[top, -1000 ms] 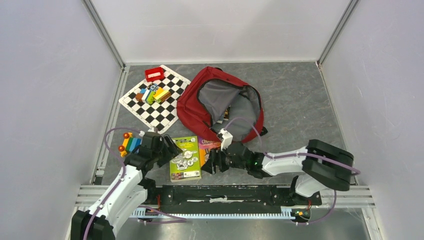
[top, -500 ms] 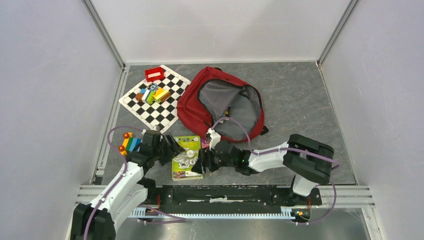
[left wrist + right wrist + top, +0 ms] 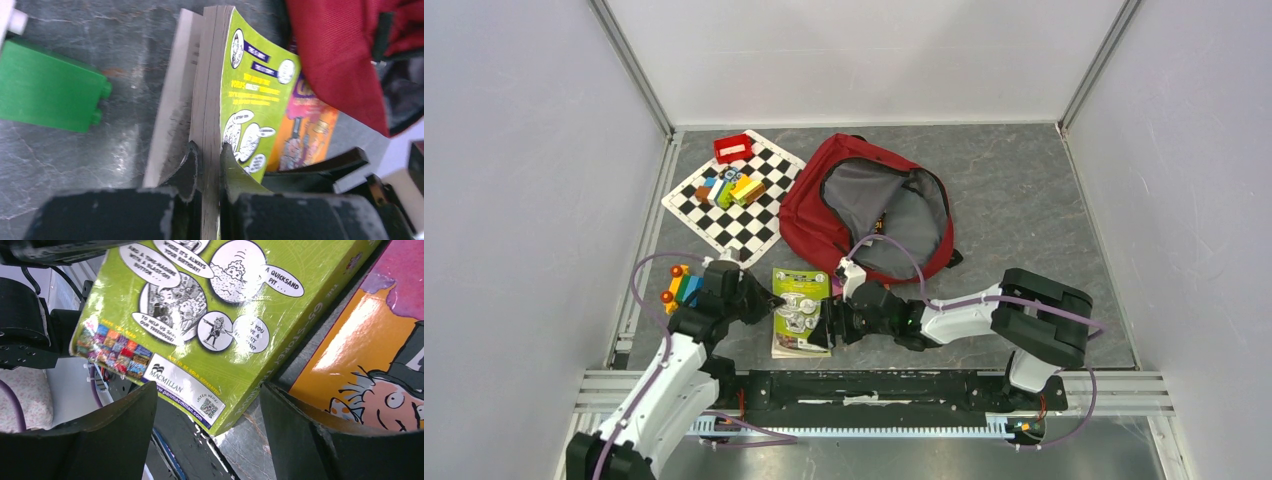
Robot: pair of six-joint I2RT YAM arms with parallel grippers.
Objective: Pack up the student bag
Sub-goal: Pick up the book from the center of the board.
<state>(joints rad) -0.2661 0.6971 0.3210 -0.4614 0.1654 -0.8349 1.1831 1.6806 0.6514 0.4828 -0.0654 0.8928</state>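
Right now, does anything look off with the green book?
Yes: the left gripper is shut on only the cover and upper pages of the green book; the lower pages stand apart, so it gapes open.

Top view: we see only a thin strip of the orange-and-purple illustrated book (image 3: 833,288); the lime-green paperback book (image 3: 799,310) and the right gripper (image 3: 824,325) cover the rest. A small dark item w/ yellow marks (image 3: 879,225) inside the dark-red fabric backpack (image 3: 824,215) is too small for us to ID. Left wrist view: green plastic block (image 3: 50,95) cut off at left edge, backpack by top & right edges. The paperback's near end is hidden betw. the left gripper (image 3: 207,152) fingers.
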